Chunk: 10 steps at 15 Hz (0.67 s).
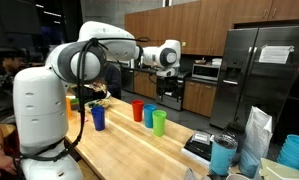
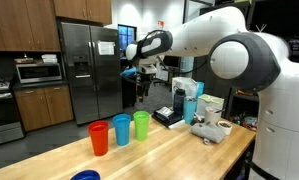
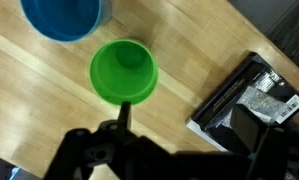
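Wooden table [image 1: 139, 150]: bears a black case [image 3: 244, 100] and a row of three upright cups. Red cup [image 2: 99, 138], blue cup [image 2: 121, 130], then green cup [image 3: 123, 71] at the end nearest the case. Gripper [image 3: 122, 108]: hangs above the green cup, apart from it, fingers wide open, holding nothing.

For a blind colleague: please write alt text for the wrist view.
A green cup, seen from above, stands on a wooden table, with the dark end effector at the bottom edge. A blue cup is cut off at the top; a black box lies at right.
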Each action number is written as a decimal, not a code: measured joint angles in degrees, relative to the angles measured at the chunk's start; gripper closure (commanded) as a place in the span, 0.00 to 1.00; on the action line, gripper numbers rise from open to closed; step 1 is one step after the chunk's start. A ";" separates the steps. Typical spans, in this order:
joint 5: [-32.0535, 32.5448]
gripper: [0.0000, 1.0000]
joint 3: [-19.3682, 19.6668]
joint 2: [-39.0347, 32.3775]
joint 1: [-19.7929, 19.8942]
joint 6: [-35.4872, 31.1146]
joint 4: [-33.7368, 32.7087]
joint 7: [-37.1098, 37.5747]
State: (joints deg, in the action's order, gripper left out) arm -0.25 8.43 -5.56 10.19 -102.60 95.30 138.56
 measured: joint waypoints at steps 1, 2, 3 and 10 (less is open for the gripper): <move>-0.01 0.00 -0.01 -1.10 -0.28 -0.86 -0.37 -0.02; -0.02 0.00 -0.01 -2.09 -0.54 -1.72 -0.69 -0.05; -0.02 0.00 -0.01 -2.85 -0.70 -2.25 -0.98 -0.07; -0.32 0.00 0.00 -4.45 -0.85 -2.69 -1.65 -0.81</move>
State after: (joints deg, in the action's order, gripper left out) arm -0.57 8.43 -10.01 9.34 -105.29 93.65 137.74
